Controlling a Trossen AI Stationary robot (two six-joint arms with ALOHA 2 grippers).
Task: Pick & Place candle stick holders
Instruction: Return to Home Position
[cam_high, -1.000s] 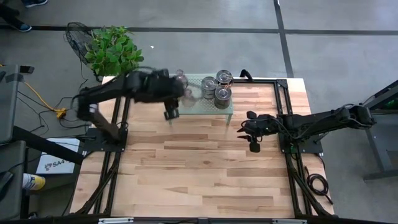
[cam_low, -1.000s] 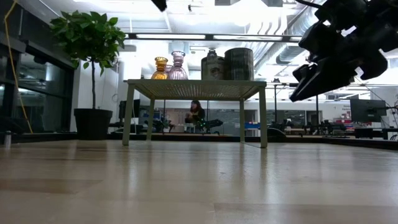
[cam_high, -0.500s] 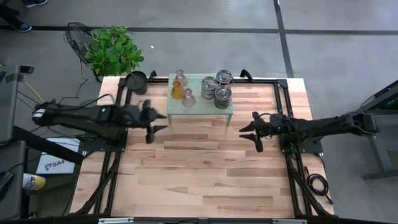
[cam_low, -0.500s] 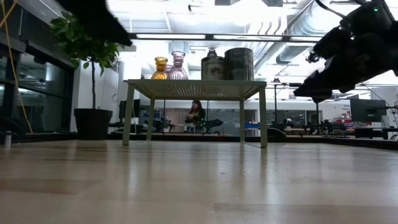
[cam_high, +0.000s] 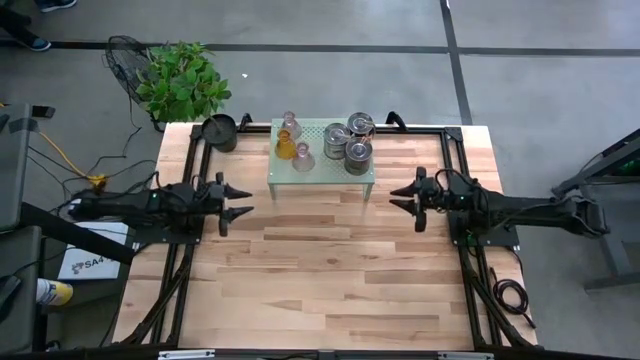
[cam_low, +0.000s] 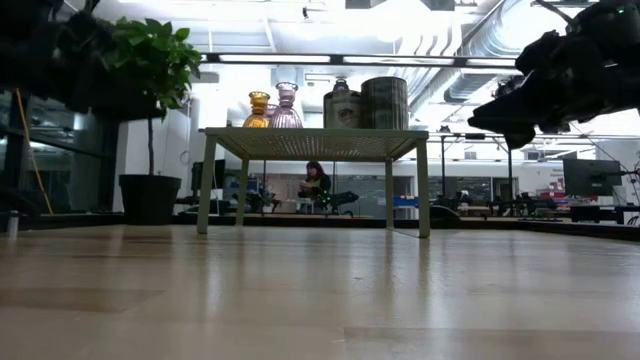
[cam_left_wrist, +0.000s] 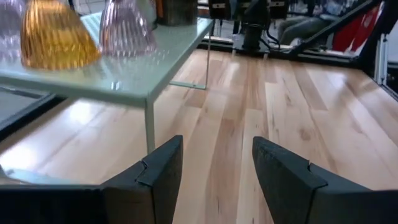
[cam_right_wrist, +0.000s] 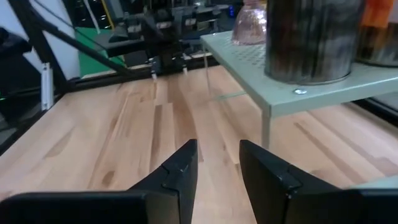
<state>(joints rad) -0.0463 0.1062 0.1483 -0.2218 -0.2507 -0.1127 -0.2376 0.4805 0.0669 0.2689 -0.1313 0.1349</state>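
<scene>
Six candle stick holders stand on a small pale green table (cam_high: 322, 172) at the far middle of the wooden table: an amber glass one (cam_high: 286, 148), two pale pink glass ones (cam_high: 290, 122) (cam_high: 303, 160) and three silvery metal ones (cam_high: 336, 141) (cam_high: 361, 125) (cam_high: 357, 155). My left gripper (cam_high: 249, 200) is open and empty, left of the small table and pointing right. Its wrist view (cam_left_wrist: 214, 165) shows the amber holder (cam_left_wrist: 53, 34) and a pink one (cam_left_wrist: 127, 28). My right gripper (cam_high: 392, 198) is open and empty, right of the small table and pointing left. Its wrist view (cam_right_wrist: 217, 165) shows a metal holder (cam_right_wrist: 311, 37).
A black round pot (cam_high: 219, 131) stands at the far left corner, beside a green potted plant (cam_high: 185, 80) on the floor. Black frame rails run along both sides of the table. Bare wood lies between the grippers and toward the near edge.
My left gripper has drawn back from beside the small table toward the table's left edge, and now lies level, pointing right. My right gripper has gone a little toward the far edge and has turned level, pointing left. The holders have stayed in place.
</scene>
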